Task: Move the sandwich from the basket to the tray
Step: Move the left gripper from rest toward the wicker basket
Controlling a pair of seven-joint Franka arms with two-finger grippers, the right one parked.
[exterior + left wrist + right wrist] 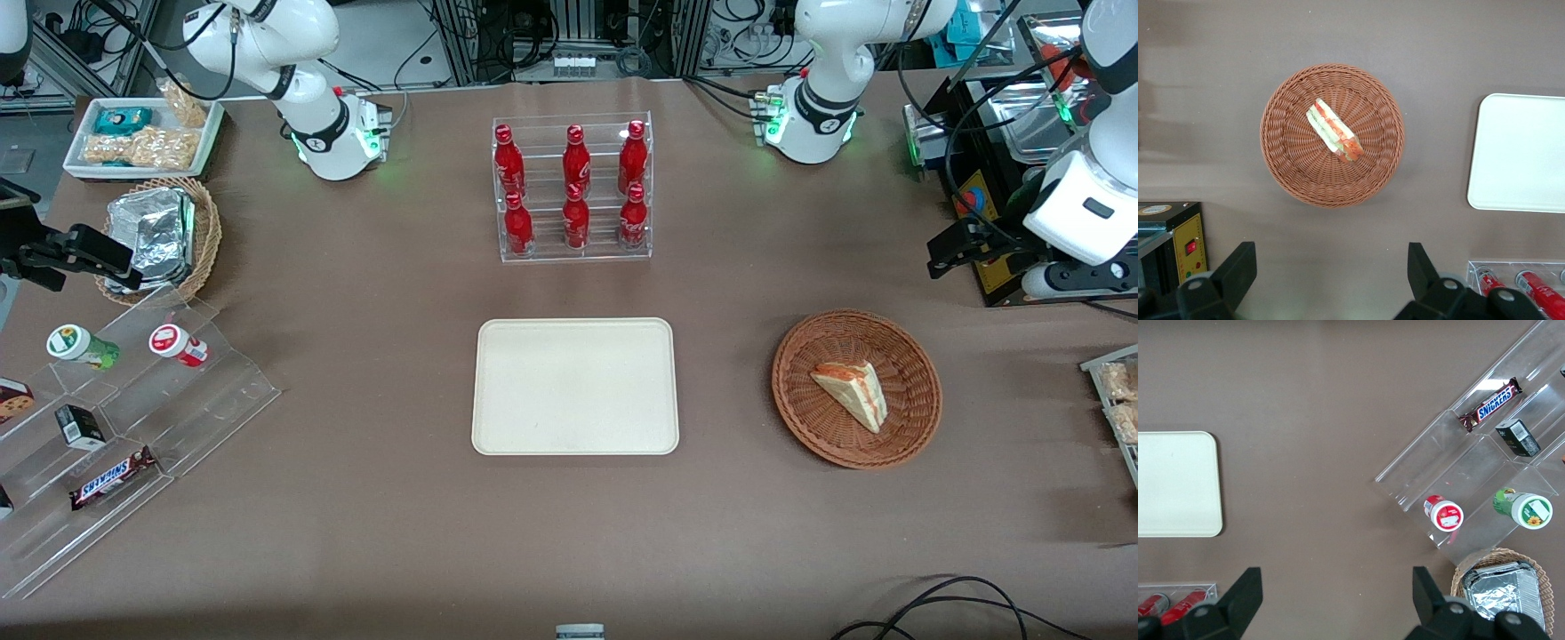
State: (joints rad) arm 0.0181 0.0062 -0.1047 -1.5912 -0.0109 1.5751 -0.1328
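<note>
One sandwich (852, 391) lies in basket (907, 427), tip pointing toward tray (574, 386); jaws wide.

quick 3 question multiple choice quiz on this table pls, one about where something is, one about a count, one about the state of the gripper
1. Where is the sandwich?
A. in the reddish-brown basket
B. on the cream tray
C. on the bare table

2. How many red bottles stand in the clear rack?
A. four
B. six
C. eight

3. What is the state of the left gripper?
A. shut on the sandwich
B. shut on nothing
C. open and holding nothing

Answers:
1. A, the wedge lies inside the woven bowl, and the tray holds nothing.
2. B, two rows of three bottles show in the front view.
3. C, the left wrist view shows the fingers wide apart, up above the table with the basket in sight between them and nothing in their grasp.
</note>
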